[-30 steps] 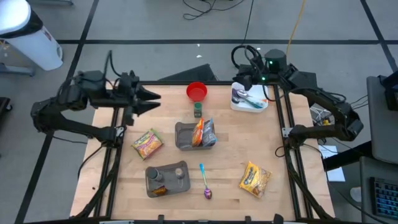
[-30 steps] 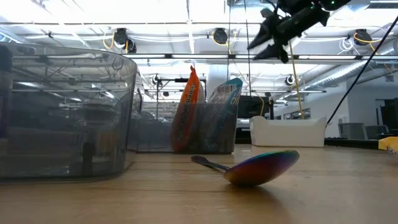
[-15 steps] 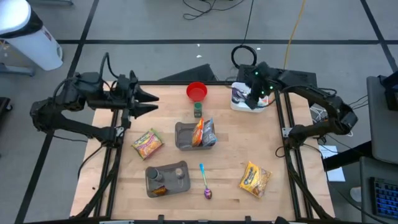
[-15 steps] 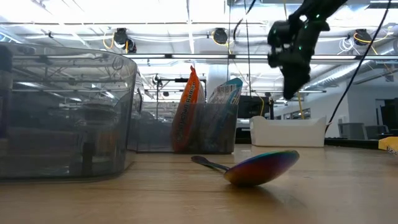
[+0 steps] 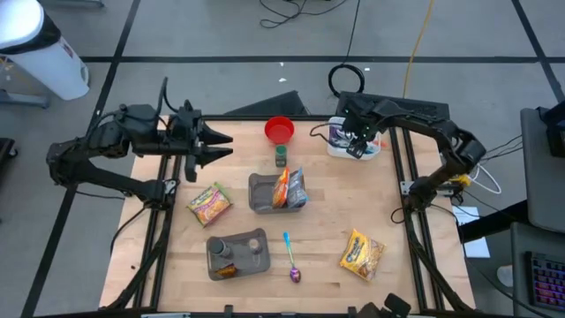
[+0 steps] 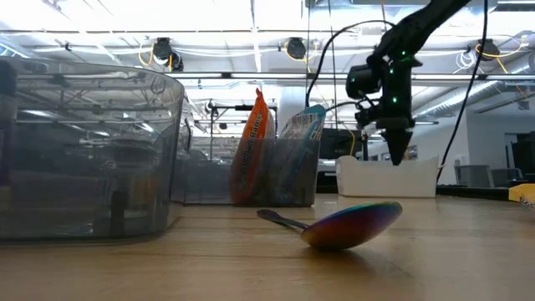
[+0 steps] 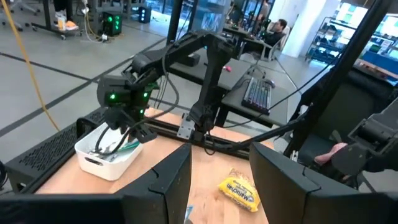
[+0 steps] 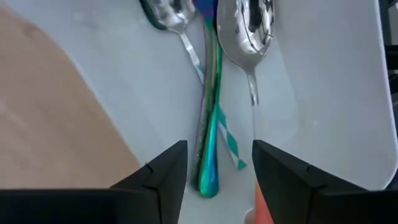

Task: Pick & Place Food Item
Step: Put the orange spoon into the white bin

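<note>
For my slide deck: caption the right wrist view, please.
Right gripper, fingers apart, poised over white tray holding spoons.

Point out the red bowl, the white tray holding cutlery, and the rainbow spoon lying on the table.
red bowl (image 5: 279, 130), high view, inner floor.
white tray (image 6: 387, 178), low view, front wall.
rainbow spoon (image 6: 351, 224), low view, back of its bowl.

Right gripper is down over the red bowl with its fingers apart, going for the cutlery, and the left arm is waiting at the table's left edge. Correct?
Not the red bowl. The right gripper is over the white tray at the table's far right corner, fingers apart above the spoons lying in it, as the right wrist view shows. The left gripper does wait at the left edge.
</note>
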Controlling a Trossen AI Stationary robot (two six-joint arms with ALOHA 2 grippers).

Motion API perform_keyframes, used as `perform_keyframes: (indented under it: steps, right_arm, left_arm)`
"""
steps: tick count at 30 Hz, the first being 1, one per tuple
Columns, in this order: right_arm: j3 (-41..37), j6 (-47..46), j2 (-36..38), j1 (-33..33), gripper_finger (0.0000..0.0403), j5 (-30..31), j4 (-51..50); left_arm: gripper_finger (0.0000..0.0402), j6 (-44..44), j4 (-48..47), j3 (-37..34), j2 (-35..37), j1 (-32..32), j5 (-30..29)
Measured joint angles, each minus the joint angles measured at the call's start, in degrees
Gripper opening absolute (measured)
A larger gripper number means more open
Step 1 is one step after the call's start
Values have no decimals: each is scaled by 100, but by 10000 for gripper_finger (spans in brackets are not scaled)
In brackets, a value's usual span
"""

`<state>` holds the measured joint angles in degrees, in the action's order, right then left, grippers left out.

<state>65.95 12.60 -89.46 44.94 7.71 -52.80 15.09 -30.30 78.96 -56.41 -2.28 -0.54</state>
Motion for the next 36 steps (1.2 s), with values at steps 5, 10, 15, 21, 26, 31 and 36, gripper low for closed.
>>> perform_keyframes:
  steps: [5,10,15,21,26,31,36]
  right_arm:
    - [2,74,-305,10,168,313,30]
    - [2,203,-641,49,162,432,24]
    - [2,206,-814,47,146,704,83]
    - [2,197,-823,128,89,748,234]
    - [2,205,-823,194,15,751,294]
    - [2,330,-823,191,7,1032,405]
    - [27,308,-819,191,6,1032,431]
  left_arm:
    - [168,-10,5,0,-1,-97,-1]
    - [168,40,11,0,9,-262,-8]
    - [168,68,9,0,6,-333,7]
    - [168,71,9,0,6,-426,22]
    - [168,72,9,0,5,-502,26]
    - [168,72,9,0,5,-556,26]
    - [168,72,9,0,5,-558,24]
